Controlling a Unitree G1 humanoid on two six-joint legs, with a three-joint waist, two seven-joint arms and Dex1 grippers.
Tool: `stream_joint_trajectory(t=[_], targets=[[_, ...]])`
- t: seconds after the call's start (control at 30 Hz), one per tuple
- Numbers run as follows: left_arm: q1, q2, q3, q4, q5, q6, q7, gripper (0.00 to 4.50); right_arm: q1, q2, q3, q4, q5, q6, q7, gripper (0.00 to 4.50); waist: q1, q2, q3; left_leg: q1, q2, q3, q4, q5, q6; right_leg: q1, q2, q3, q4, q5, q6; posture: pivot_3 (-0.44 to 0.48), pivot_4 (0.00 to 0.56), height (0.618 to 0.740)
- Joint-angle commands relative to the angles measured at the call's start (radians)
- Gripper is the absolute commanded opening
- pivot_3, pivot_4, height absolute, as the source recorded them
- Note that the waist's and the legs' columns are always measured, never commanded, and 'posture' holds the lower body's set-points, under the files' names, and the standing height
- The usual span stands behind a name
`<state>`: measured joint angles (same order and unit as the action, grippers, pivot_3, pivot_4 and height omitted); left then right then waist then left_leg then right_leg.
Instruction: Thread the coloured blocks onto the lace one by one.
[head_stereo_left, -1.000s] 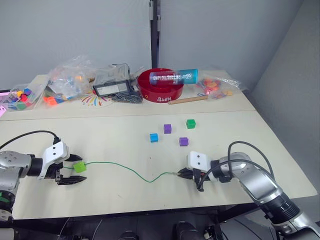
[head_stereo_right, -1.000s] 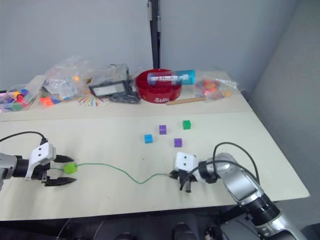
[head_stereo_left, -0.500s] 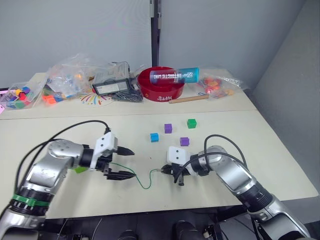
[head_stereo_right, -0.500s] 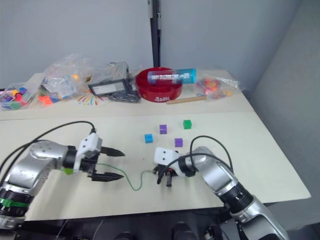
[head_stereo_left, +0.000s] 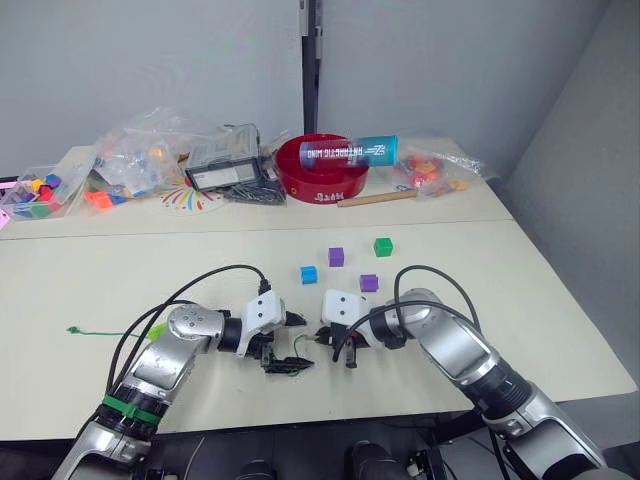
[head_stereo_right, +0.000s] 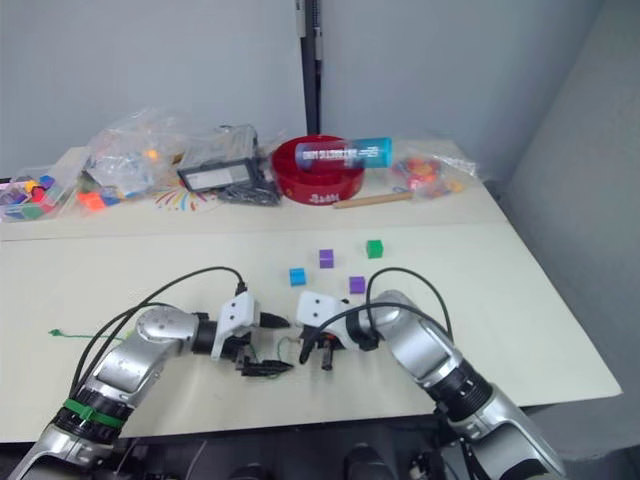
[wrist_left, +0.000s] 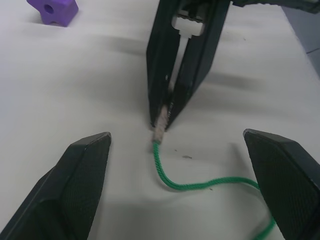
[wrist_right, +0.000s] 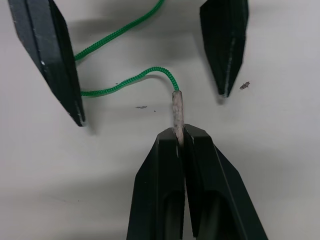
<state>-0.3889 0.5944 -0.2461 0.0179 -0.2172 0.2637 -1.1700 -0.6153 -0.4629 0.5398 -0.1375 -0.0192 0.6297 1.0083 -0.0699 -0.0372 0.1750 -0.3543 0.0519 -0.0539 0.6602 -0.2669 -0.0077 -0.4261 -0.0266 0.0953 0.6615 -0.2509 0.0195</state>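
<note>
My right jaws (wrist_right: 179, 142) are pinched shut on the stiff pale tip of the lace (wrist_right: 176, 112), holding it low over the tabletop (head_stereo_left: 500, 300) so that the tip juts out in front of me as a steady target. My left jaws (wrist_left: 172, 165) face them, spread wide, one finger on either side of that tip and touching nothing; I judge they stand ready to take the tip over or to bring a block to it.

From the tip the lace (wrist_left: 200, 182) runs as a thin green braided cord, curling between my left fingers and trailing away behind my left arm across the tabletop to a small knotted end (head_stereo_left: 72, 329). A lime green block (head_stereo_left: 157, 330) peeps out beside my left arm; whether it sits on the lace I cannot tell.

Just beyond my right jaws lie a purple block (head_stereo_left: 368, 283) and the sky blue block (head_stereo_left: 308, 274), then another purple block (head_stereo_left: 336, 257) and the dark green block (head_stereo_left: 382, 246), all loose and unthreaded.
</note>
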Motion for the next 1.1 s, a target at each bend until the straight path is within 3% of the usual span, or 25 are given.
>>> stream_joint_trajectory(t=[0.03, 0.4, 0.8, 1.03, 1.1], targets=[[-0.022, -0.012, -0.002, -0.008, -0.003, -0.008, -0.004, 3.61, 0.001, -0.003, 0.006, -0.023, -0.007, 0.013, -0.005, 0.00, 0.000, 0.000, 0.000, 0.000, 0.000, 0.000, 0.000, 0.000, 0.000, 0.000, 0.000, 0.000, 0.000, 0.000, 0.000, 0.000, 0.150, 0.731], [-0.022, 0.002, 0.002, -0.013, 0.009, 0.002, -0.003, 0.03, 0.000, -0.007, 0.007, -0.028, -0.004, 0.014, -0.008, 0.00, 0.000, 0.000, 0.000, 0.000, 0.000, 0.000, 0.000, 0.000, 0.000, 0.000, 0.000, 0.000, 0.000, 0.000, 0.000, 0.000, 0.150, 0.731], [-0.030, -0.003, -0.001, 0.003, 0.026, 0.000, 0.004, 0.03, -0.001, -0.011, 0.002, -0.030, 0.002, 0.013, -0.005, 0.00, 0.000, 0.000, 0.000, 0.000, 0.000, 0.000, 0.000, 0.000, 0.000, 0.000, 0.000, 0.000, 0.000, 0.000, 0.000, 0.000, 0.150, 0.731], [-0.035, 0.013, 0.038, -0.031, -0.024, 0.041, -0.017, 0.03, 0.003, -0.018, 0.002, -0.031, -0.003, 0.018, -0.009, 0.00, 0.000, 0.000, 0.000, 0.000, 0.000, 0.000, 0.000, 0.000, 0.000, 0.000, 0.000, 0.000, 0.000, 0.000, 0.000, 0.000, 0.150, 0.731], [-0.033, 0.019, 0.039, -0.048, -0.040, 0.057, -0.035, 0.57, 0.004, -0.018, 0.001, -0.032, -0.003, 0.019, -0.010, 0.00, 0.001, 0.000, 0.000, 0.000, 0.000, 0.000, 0.000, 0.000, 0.000, 0.000, 0.000, 0.000, 0.000, 0.000, 0.000, 0.000, 0.150, 0.731]])
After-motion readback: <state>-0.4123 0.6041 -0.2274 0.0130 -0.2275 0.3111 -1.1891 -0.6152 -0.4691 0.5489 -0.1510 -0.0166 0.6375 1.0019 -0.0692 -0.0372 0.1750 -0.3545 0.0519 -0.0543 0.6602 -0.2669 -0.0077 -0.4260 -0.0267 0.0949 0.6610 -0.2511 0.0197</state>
